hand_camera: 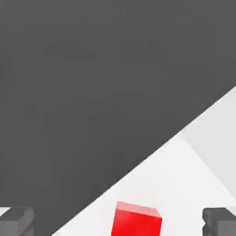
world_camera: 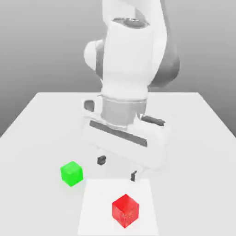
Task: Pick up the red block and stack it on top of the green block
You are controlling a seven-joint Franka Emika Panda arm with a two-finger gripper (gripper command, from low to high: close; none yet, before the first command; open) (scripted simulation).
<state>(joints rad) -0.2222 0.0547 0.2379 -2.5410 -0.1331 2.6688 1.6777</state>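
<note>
Red block: small glossy bright red cube is sitting on the pale white tabletop, near the front edge, inside a slightly brighter white patch of the surface. In hand view the red block is lying between the two dark fingertips, w/ a clear gap on each side.
Green block: small bright green cube w/ plain faces is resting on the table toward the exterior view's left, a bit farther back than the red block; the two are apart, not touching.
Gripper: two-finger gripper is hanging below the white hand body, behind the red block and to the right of the green block in exterior view. Fingers are standing spread wide, pinching nothing. Dark fingertips are sitting above the table, touching neither cube.
Gripper, hand view: gripper is appearing w/ one grey pad at each side of the pic.
Arm: white Franka arm is rising behind the gripper, tilted, in front of a grey backdrop.
Table edge: in hand view the white surface is meeting dark grey background along a diagonal line.
</note>
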